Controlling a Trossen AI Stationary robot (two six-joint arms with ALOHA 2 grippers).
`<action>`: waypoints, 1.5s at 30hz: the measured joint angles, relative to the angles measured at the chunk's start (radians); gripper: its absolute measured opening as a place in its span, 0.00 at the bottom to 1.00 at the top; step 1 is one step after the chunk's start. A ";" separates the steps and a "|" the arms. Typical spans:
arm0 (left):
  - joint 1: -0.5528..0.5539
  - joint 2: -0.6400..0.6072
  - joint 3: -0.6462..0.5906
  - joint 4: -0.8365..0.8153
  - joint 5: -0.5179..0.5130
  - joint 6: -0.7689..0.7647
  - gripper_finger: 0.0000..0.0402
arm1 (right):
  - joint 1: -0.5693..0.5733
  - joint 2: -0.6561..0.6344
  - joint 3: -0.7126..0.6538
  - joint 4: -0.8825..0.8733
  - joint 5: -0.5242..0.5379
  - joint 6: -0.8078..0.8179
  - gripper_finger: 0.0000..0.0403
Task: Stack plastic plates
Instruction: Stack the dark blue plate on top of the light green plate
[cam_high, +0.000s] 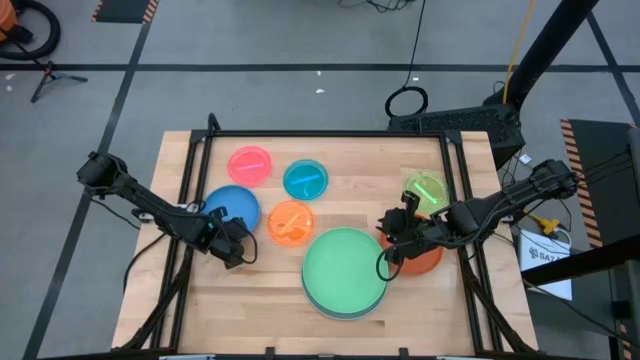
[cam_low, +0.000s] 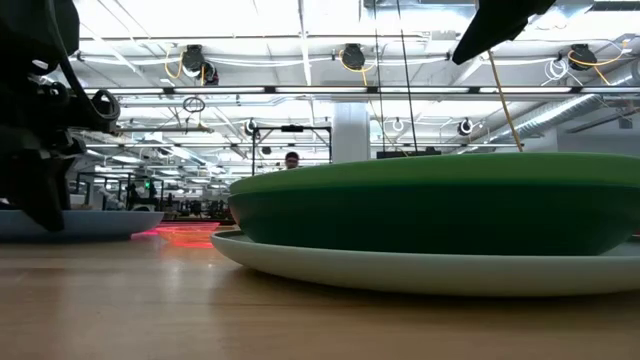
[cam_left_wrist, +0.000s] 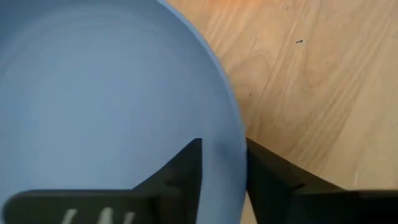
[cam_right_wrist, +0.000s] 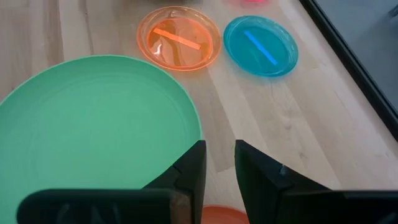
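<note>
You had a table (cam_high: 330, 150) of pale wood, grain plain and finish matt. The small pink plate (cam_high: 250, 164), cyan plate (cam_right_wrist: 260, 43), orange plate (cam_right_wrist: 179, 45) and lime plate (cam_high: 426, 189) were translucent, glossy plastic. Your blue plate (cam_left_wrist: 93, 93) and light green plate (cam_right_wrist: 93, 124) looked opaque, smooth and satin.

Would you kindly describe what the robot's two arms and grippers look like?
Both arms are slim, dark, jointed links with black cables running along them. The left gripper and right gripper are black too, each with two flat, angular, matte fingers. Pale markings show on the left gripper.
</note>
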 joint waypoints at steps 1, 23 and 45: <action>0.000 0.000 0.000 0.000 0.000 -0.003 0.23 | 0.000 0.000 0.000 0.000 0.003 0.000 0.19; 0.000 0.000 0.208 -0.133 -0.028 0.113 0.02 | 0.000 0.000 0.000 0.158 0.050 -0.206 0.19; 0.006 0.031 0.438 0.325 -0.089 0.596 0.02 | 0.152 -0.028 0.000 0.190 0.104 -0.332 0.19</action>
